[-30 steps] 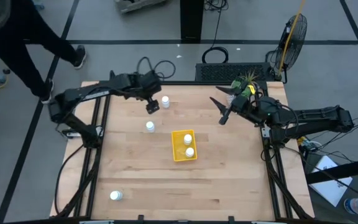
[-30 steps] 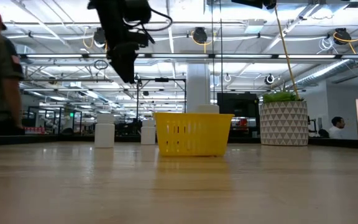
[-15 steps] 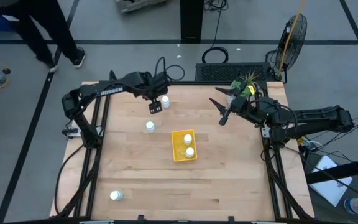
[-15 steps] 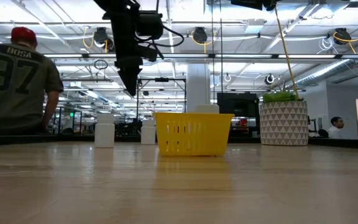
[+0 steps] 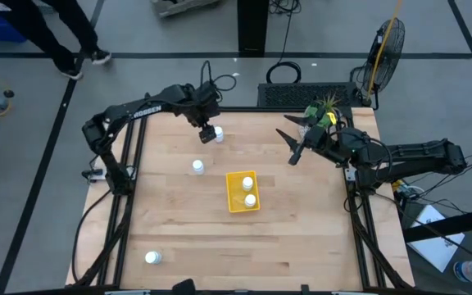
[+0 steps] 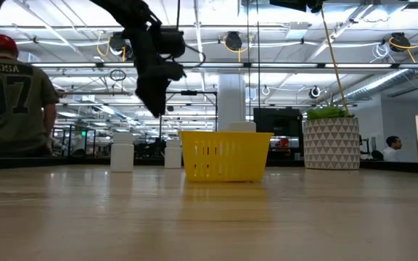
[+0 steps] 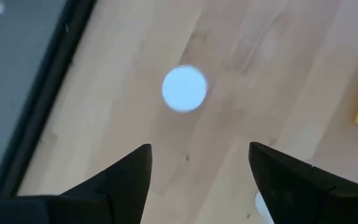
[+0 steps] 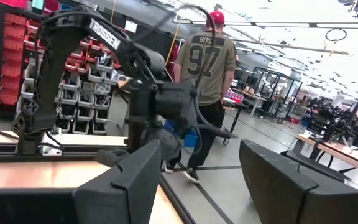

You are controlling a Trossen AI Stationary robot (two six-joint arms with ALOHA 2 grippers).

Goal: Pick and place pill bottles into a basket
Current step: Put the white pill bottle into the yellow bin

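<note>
A lone pill bottle (image 5: 152, 257) stands at the near edge of the tabletop (image 5: 301, 238), well apart from the rest. In the middle sits the yellow basket (image 5: 237, 179) with two bottles in it (image 5: 249, 200). Past it stands another bottle (image 5: 197, 167). Farthest off is the bottle by the back edge (image 5: 218, 133), and the left end effector (image 5: 207, 133) hangs right above it with its fingers spread apart. The right end effector (image 5: 292, 147) waits by the potted plant (image 5: 324, 112), fingers apart too.

The step looks like reaching for that far bottle. To do it well, I think the arm should line up so the white cap (image 7: 184, 89) sits midway between the fingers (image 7: 129, 177), then go straight down before closing.

Only the left wrist view shows the cap is nearly midway between the fingers from side to side. Only the low view shows the end effector is high above the tabletop. The right wrist, low and high views show a person (image 8: 205, 74) walking behind.
</note>
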